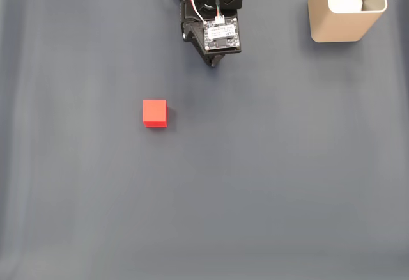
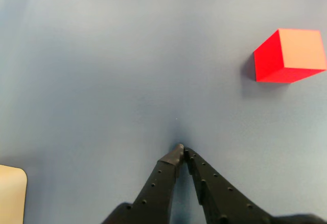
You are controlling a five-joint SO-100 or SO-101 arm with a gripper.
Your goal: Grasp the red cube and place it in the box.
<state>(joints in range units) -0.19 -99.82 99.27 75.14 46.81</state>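
Near the table's back edge the gripper [image 2: 181, 150] waits with tips together, holding nothing. The red cube [image 1: 154, 112] lies left of centre, the box [image 1: 347, 8] at the back right corner. The reach seems not begun; next it must open and travel to the cube.

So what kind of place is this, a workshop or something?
Probably a tabletop robot practice setup: a plain grey mat, a small arm with its tool closed, and just a red cube and a beige box as props.
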